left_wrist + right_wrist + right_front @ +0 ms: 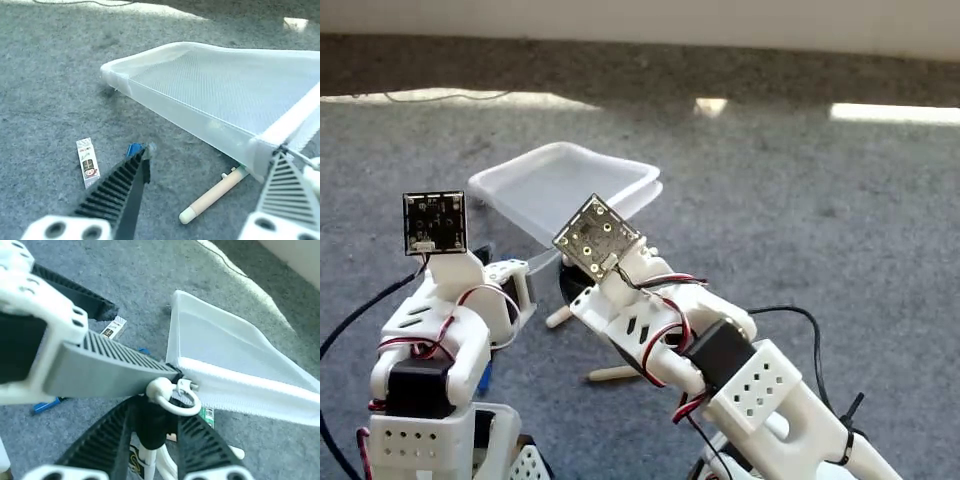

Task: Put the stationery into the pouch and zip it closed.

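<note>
At the near left, the white plastic left arm (430,350) stands folded upright with its wrist tipped forward and down. Red and black wires loop over its joints. The left gripper (214,151) hangs low over the carpet with its two ribbed fingers (122,182) spread wide, one black and one pale grey. The tip of the grey finger touches the near corner of the pouch, at the end of the zip.

From the near right, the right arm (740,380) slants leftward to the middle with its wrist bent down. The right gripper (160,409) sits at that same corner, right by the white ring-shaped zip pull (175,399). I cannot tell whether it is clamped on the pull or loose.

The stationery lies outside the pouch on the grey, felt-like carpet (820,260) between the arms. A pale wooden pen with a rounded cream end (212,196) runs partly under the pouch's near corner. Left of it, a small blue piece (133,149) lies just beside the black fingertip, and a small white printed packet (87,162) lies further left.

Beyond them, in the middle, is the flat rectangular pouch of white translucent mesh (570,180). Its near end is raised over the pen and its far corner rests on the carpet.
</note>
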